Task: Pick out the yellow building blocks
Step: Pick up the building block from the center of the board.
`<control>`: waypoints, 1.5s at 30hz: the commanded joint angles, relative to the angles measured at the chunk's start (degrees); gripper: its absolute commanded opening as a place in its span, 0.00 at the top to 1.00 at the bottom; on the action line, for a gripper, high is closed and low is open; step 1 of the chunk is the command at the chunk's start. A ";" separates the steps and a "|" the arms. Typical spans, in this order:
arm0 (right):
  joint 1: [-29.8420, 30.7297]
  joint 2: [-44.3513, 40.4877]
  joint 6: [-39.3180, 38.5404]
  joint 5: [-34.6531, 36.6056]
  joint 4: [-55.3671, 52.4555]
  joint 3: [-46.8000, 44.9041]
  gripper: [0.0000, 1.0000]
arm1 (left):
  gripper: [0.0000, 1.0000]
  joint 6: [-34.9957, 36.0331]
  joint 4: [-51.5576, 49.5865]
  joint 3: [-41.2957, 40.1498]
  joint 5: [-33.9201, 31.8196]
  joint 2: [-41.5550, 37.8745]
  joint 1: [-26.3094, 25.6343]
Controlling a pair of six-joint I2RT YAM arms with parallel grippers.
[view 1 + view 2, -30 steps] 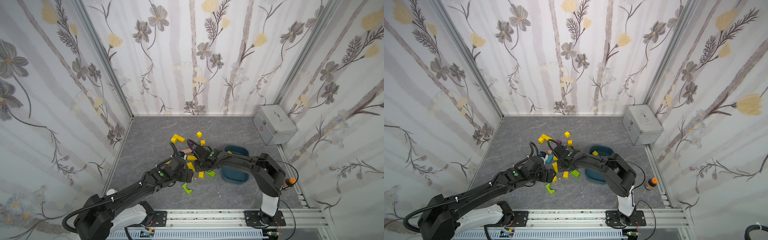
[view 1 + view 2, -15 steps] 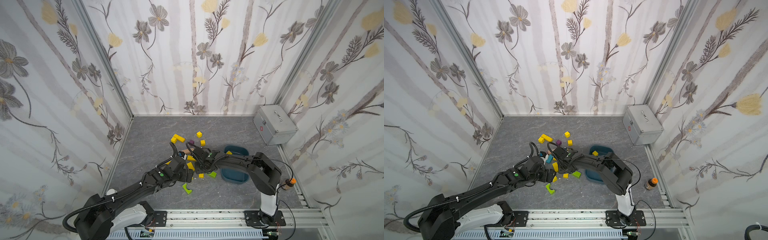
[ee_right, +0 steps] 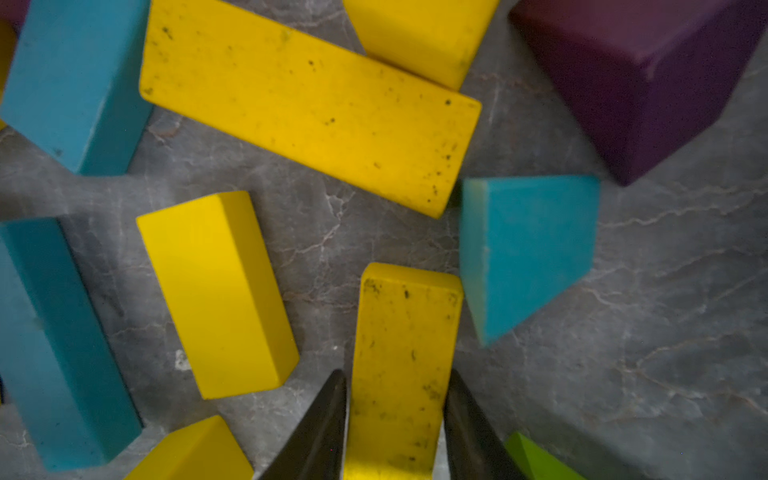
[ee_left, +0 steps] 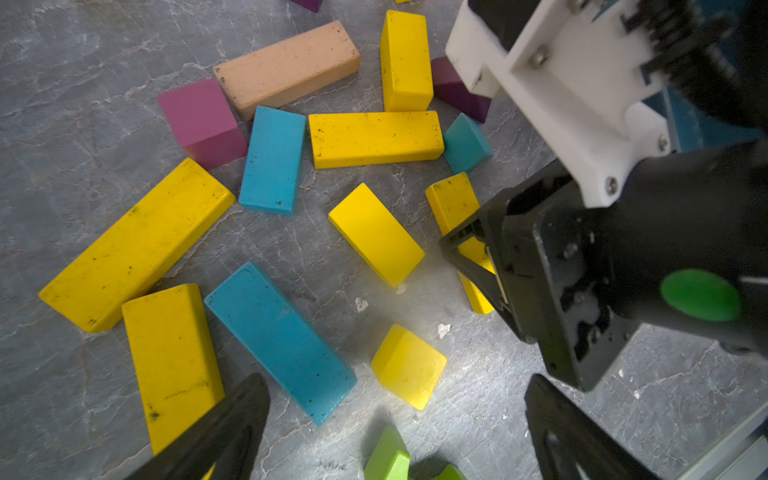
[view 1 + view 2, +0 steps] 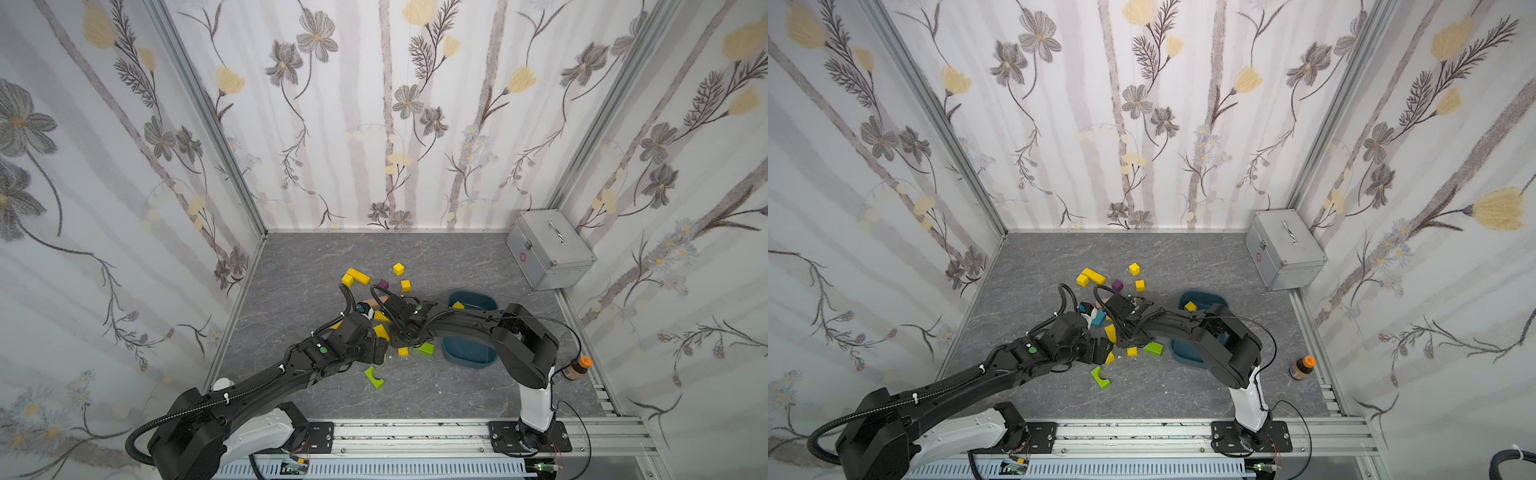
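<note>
Several yellow building blocks lie loose on the grey floor: a long bar (image 4: 137,245), a flat bar (image 4: 374,139), a short one (image 4: 376,235) and a small cube (image 4: 409,365). My right gripper (image 3: 395,419) is shut on a narrow yellow bar (image 3: 405,332), with a finger pressed against each long side; the left wrist view shows this bar (image 4: 455,203) under the right gripper. My left gripper (image 4: 395,432) hovers open over the pile, nothing between its fingers (image 4: 232,428). In both top views more yellow blocks (image 5: 357,275) (image 5: 1090,275) lie farther back.
Blue bars (image 4: 274,158), purple blocks (image 4: 199,120), a peach bar (image 4: 286,66) and lime green pieces (image 5: 374,376) mix with the yellow ones. A blue bin (image 5: 469,361) at the right holds one yellow block (image 5: 458,305). A metal case (image 5: 548,253) and a bottle (image 5: 577,368) stand along the right wall.
My right gripper has closed its jaws onto the narrow yellow bar, and its arm has shifted slightly. The left arm has stayed put, jaws wide.
</note>
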 commanded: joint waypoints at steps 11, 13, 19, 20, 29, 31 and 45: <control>0.15 0.21 -0.77 2.03 -0.59 1.50 0.70 | 0.03 0.58 1.69 -0.28 -1.05 -0.47 0.34; 0.28 -0.22 -0.89 2.16 -0.37 1.70 0.72 | 0.02 0.60 1.79 -0.26 -1.23 -0.62 0.31; 0.73 -1.52 -0.88 2.73 0.39 1.98 0.72 | 0.02 0.73 1.79 -0.23 -1.49 -1.47 0.60; 0.80 -1.90 -0.91 2.60 0.71 2.02 0.72 | 0.02 0.73 1.79 -0.28 -1.58 -1.64 0.62; 1.53 -5.37 -1.99 2.05 4.69 0.54 0.72 | 0.02 0.61 2.05 -0.47 -2.28 -3.27 0.72; 1.54 -5.77 -2.28 2.22 4.71 0.37 0.72 | 0.02 0.76 2.36 -0.36 -2.37 -3.33 0.68; 1.60 -10.30 -3.34 3.90 6.41 -0.43 0.73 | 0.01 5.50 10.01 1.42 -3.69 -4.54 0.85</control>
